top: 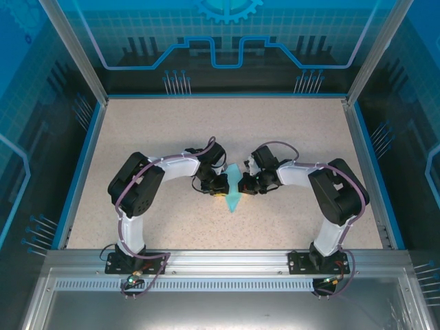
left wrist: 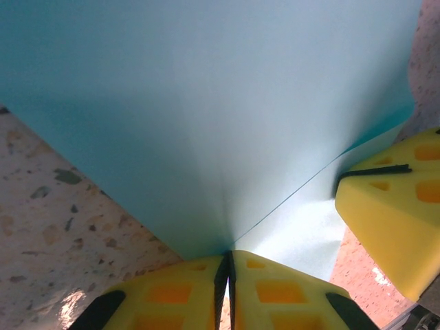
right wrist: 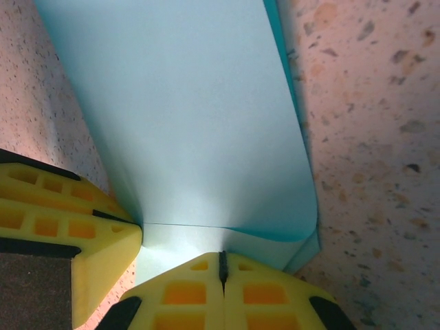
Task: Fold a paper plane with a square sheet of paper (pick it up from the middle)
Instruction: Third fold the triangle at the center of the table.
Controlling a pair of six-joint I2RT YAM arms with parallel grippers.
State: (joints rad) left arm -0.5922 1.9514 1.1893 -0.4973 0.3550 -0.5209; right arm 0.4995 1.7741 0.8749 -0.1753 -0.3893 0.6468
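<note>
Mid-fold, working a crease: gripping the light-blue paper (top: 234, 191) from both sides at the middle of the bench (top: 172, 130), a little beyond the two arm bases. Pinching with the left jaws, shut tight on the paper's left side, right where a slanted fold line is running into the edge in the left wrist view (left wrist: 206, 103). Pinching with the right jaws too, fully closed on the opposite side, with an upper layer curling over toward the right and not yet lying flat in the right wrist view (right wrist: 185, 103). From above, looking narrow and pointed at the near end, more dart than square, so judging the early folds as done and a centre or wing fold as in hand. Hard telling whether resting on the bench or lifted slightly off it. Next, probably needing one side holding firm while swinging the loose layer over with the other, then pressing along the crease; keeping the pull even, avoiding tearing or skewing such thin paper. Seeing no container on the bench, so nothing to note inside one.
</note>
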